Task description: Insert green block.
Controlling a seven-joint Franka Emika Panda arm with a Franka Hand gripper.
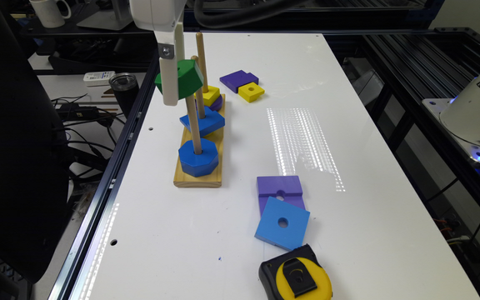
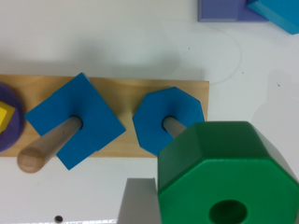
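So in the exterior view the gripper (image 1: 172, 79) has the green block (image 1: 183, 78) pinched, held up in the air by the top of the nearest peg (image 1: 193, 121), above the blue octagon (image 1: 198, 157). Wrist view: green block (image 2: 229, 175) clamped against a finger (image 2: 136, 201), hovering over that octagon (image 2: 161, 122) on the wooden base (image 2: 119, 95).

A: Describe the green block (image 1: 183, 79).

B: Thick dark-green octagonal piece with a round centre hole (image 2: 227, 211). It is raised well above the table and tilted.

A: Position?

B: At the upper part of the nearest peg; whether the peg has entered the hole cannot be confirmed.
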